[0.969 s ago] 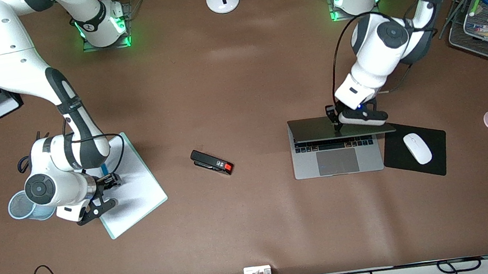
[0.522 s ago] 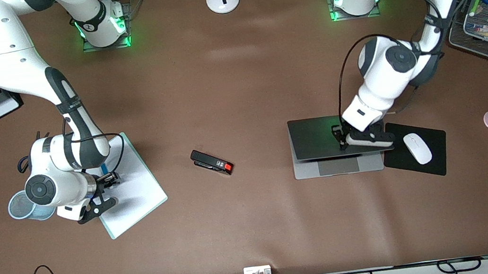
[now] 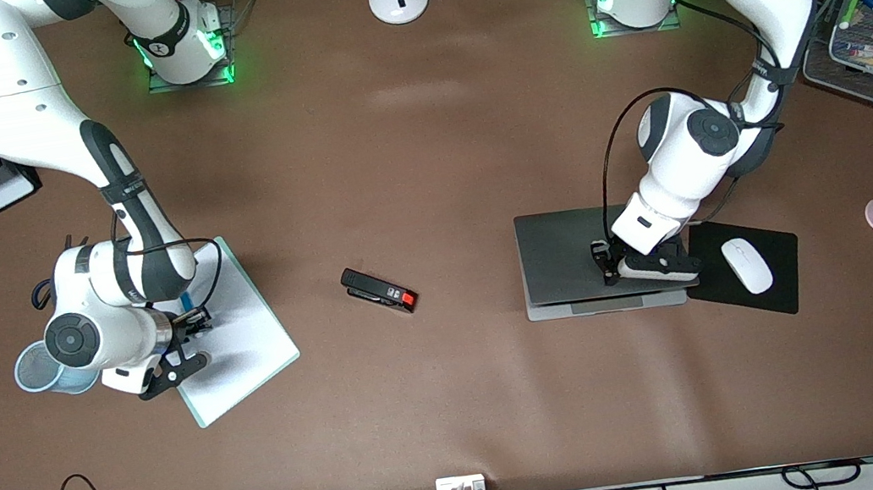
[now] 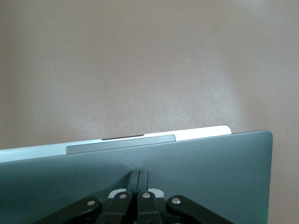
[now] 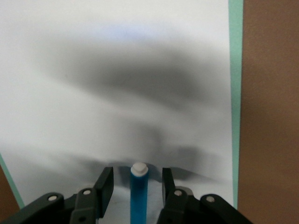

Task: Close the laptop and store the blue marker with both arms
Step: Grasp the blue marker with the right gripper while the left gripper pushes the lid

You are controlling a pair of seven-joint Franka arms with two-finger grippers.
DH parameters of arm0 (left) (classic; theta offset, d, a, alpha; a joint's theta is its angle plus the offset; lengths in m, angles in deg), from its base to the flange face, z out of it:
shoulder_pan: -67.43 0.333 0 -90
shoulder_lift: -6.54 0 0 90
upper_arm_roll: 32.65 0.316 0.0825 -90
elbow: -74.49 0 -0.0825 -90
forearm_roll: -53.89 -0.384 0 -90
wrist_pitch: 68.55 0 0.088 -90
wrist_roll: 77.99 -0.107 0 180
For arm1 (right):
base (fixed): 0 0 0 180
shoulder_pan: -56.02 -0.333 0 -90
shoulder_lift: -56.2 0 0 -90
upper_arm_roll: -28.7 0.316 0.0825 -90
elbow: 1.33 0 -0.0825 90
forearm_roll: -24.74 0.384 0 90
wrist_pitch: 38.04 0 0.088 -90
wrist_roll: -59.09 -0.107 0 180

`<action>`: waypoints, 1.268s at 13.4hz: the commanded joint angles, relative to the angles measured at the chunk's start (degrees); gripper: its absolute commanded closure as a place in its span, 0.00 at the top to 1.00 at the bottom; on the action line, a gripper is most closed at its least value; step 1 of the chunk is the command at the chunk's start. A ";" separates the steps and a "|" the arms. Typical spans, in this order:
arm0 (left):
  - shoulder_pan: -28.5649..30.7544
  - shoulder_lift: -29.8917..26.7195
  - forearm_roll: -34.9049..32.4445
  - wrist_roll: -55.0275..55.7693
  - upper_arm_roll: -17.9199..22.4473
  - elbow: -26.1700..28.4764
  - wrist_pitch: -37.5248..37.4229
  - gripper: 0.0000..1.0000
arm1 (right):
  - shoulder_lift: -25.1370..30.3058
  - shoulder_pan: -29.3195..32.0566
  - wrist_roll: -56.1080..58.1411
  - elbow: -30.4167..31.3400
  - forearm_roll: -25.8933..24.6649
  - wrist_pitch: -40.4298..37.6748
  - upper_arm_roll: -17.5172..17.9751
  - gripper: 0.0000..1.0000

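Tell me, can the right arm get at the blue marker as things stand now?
Probably yes. The right hand is already down over the whiteboard, with the blue marker between its open fingers. Nothing stands in the way.

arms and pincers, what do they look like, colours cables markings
Both are large white jointed arms with dark grey joint bands and round dark caps at the wrist. A thin black cable loops along each forearm. Each base glows green. The left pincer and the right pincer are black, two-fingered, with silver screws at the finger links.
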State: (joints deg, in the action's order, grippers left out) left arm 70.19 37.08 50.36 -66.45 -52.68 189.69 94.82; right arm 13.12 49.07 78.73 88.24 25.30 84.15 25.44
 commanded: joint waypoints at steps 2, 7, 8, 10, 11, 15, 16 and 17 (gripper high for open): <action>0.23 2.68 -2.18 -0.82 0.43 -2.61 0.81 0.00 | 0.89 0.35 0.31 0.60 -0.74 -0.73 0.09 0.47; 0.23 6.02 -2.54 -0.82 0.78 -2.96 3.61 0.00 | 0.89 0.44 0.40 0.52 -0.65 -0.73 0.01 0.38; 0.15 6.55 -2.54 -0.82 0.87 -2.96 3.79 0.00 | 0.80 0.44 0.40 0.60 -0.65 -0.65 0.01 0.35; 0.15 7.52 -2.63 -0.82 0.87 -2.96 4.41 0.00 | 0.80 0.36 0.22 0.60 -0.65 -0.73 0.01 0.32; 0.06 7.96 -2.54 -0.82 0.87 -2.96 4.58 0.00 | 0.80 0.44 0.22 0.60 -0.65 -0.73 0.01 0.31; -0.03 9.45 -2.54 -0.82 0.87 -3.05 6.87 0.00 | 0.71 0.44 -0.04 0.60 -0.65 -0.73 0.09 0.27; -0.03 9.45 -2.54 -0.82 0.87 -2.96 6.87 0.00 | 0.63 0.44 -0.13 0.60 -0.65 -0.73 0.09 0.27; 0.06 9.45 -2.54 -0.82 0.87 -2.96 6.87 0.00 | 0.54 0.44 -0.13 0.60 -0.65 -0.65 0.01 0.26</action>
State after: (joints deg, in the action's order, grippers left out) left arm 70.19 44.66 49.32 -66.78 -51.92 188.13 100.85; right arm 13.12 49.21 78.73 88.25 25.30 84.01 25.22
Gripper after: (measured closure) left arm 0.991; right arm 0.731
